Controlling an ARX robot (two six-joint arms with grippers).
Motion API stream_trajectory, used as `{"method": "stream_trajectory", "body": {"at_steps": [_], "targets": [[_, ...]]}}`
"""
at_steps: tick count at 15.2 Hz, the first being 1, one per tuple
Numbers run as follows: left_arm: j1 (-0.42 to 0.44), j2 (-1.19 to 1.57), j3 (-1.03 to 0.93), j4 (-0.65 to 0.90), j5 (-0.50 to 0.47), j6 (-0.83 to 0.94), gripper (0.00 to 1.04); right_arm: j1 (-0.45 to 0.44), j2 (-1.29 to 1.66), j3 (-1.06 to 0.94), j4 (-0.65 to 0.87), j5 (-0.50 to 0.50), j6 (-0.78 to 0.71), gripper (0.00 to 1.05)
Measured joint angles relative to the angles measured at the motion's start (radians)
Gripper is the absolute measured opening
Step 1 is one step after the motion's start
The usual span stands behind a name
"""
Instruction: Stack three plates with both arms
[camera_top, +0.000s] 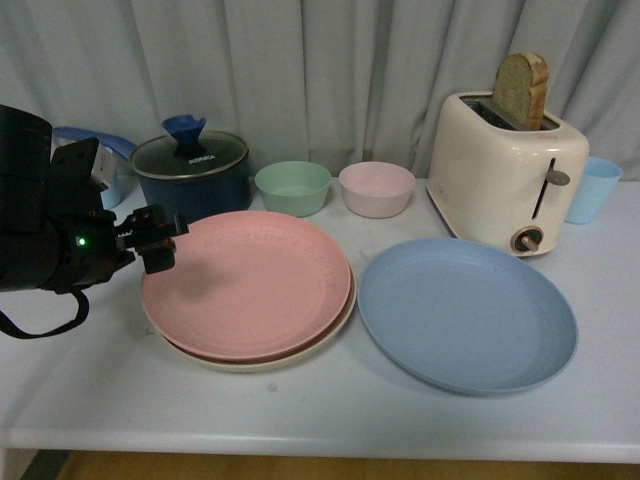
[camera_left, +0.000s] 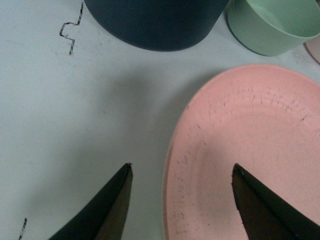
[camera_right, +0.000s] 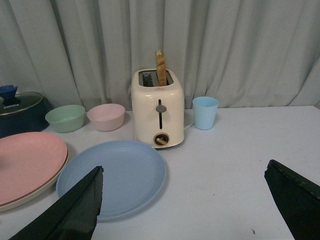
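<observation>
The pink plate (camera_top: 248, 282) lies on top of the beige plate (camera_top: 262, 360), whose rim shows under it, left of centre on the table. To their right the blue plate (camera_top: 465, 312) lies alone. My left gripper (camera_top: 150, 240) hovers open at the pink plate's left rim. In the left wrist view the left gripper (camera_left: 182, 166) straddles that rim, one finger over the table and one over the pink plate (camera_left: 250, 150). My right gripper (camera_right: 184, 172) is open and empty held back level and high in front of the plates. The right arm is out of the front view.
Behind the plates stand a dark pot with a glass lid (camera_top: 190, 175), a green bowl (camera_top: 292, 187) and a pink bowl (camera_top: 376, 188). A cream toaster (camera_top: 505, 170) holding toast (camera_top: 520, 90) and a blue cup (camera_top: 592, 188) sit at back right.
</observation>
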Motion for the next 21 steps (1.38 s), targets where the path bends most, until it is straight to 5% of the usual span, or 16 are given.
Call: {"method": "stream_trajectory", "body": {"at_steps": [3, 6, 8, 10, 14, 21], "targets": [[-0.001, -0.118, -0.09, 0.077, 0.007, -0.01, 0.93, 0.0, 0.0, 0.0, 0.0, 0.0, 0.0, 0.98], [-0.011, -0.332, -0.166, 0.07, -0.048, 0.023, 0.98, 0.0, 0.0, 0.0, 0.0, 0.0, 0.0, 0.98], [-0.003, -0.406, -0.337, 0.454, -0.117, 0.167, 0.76, 0.0, 0.0, 0.0, 0.0, 0.0, 0.0, 0.98], [0.01, -0.481, -0.501, 0.623, -0.114, 0.233, 0.51, 0.0, 0.0, 0.0, 0.0, 0.0, 0.0, 0.98], [0.061, -0.679, -0.702, 0.608, -0.066, 0.253, 0.02, 0.0, 0.0, 0.0, 0.0, 0.0, 0.0, 0.98], [0.058, -1.027, -0.885, 0.423, -0.063, 0.256, 0.02, 0.0, 0.0, 0.0, 0.0, 0.0, 0.0, 0.98]]}}
